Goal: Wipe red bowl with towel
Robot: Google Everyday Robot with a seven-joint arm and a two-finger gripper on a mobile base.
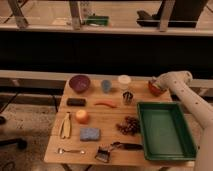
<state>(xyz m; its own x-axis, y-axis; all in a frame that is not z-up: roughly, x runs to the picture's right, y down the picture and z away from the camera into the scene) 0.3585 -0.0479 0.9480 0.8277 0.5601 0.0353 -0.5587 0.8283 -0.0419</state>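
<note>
red bowl right of centre, with the hand at it
the small glossy orange-red bowl (pixel 156 91) sits at the upper right corner of the pale wooden table (pixel 107 131), just above the green rectangular tray (pixel 142 131). the white arm's hand (pixel 154 84) is at the bowl's rim; apart or together, i cannot tell. a round purple bowl (pixel 79 83) stands upper left. a dark wall fills the frame above, speckled floor at left.

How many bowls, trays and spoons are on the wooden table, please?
Bowls: 2, the purple bowl and the red bowl.
Trays: 1, the green tray.
Spoons: 1, the spoon.
Total: 4.
The pincer is at the red bowl, near the far right corner of the table.
</note>
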